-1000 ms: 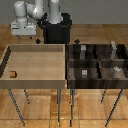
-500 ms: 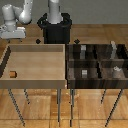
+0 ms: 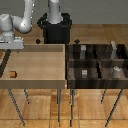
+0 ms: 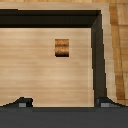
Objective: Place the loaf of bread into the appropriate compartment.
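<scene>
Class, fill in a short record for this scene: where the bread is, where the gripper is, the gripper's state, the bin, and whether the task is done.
bread: loaf lies in the tan tray, near the exterior view's left wall
gripper: above the tray's left end in the exterior view, apart from the loaf
gripper state: open, holding nothing
bin: dark four-cell bin beside the tray, on the exterior view's right; one cell holds a grey cube
task done: no, loaf not yet picked up

loaf of bread [image 4: 61, 47]: matt orange-brown, faintly streaked | tray [image 3: 37, 80]: pale wood, smooth, fine grain | divided bin [image 3: 97, 62]: dark-brown wood walls | arm [image 3: 17, 22]: glossy white, plastic-looking | floor [image 3: 90, 107]: shiny wood planks
</scene>
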Robot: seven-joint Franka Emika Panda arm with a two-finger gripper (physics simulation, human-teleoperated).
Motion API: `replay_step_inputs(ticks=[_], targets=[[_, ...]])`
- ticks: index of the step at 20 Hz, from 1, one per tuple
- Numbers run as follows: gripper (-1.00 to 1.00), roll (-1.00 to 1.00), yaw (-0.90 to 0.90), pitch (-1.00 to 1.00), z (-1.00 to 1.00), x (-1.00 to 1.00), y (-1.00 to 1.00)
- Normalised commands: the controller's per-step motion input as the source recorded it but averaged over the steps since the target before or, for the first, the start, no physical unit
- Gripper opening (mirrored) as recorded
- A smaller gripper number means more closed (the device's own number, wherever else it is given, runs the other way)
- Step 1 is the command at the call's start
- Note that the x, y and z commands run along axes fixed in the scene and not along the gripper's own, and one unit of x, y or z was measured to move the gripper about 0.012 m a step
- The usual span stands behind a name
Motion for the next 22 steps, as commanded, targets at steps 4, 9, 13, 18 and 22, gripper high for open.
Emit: replay_step_inputs(ticks=[4, 9, 13, 18, 22], targets=[[1.00, 0.00, 0.00, 0.00, 0.00, 1.00, 0.00], [1.00, 0.00, 0.00, 0.00, -0.30, 0.60, 0.00], [1.00, 0.00, 0.00, 0.00, -1.00, 0.00, 0.00], [1.00, 0.00, 0.00, 0.00, -1.00, 0.00, 0.00], [1.00, 0.00, 0.00, 0.00, -1.00, 0.00, 0.00]])
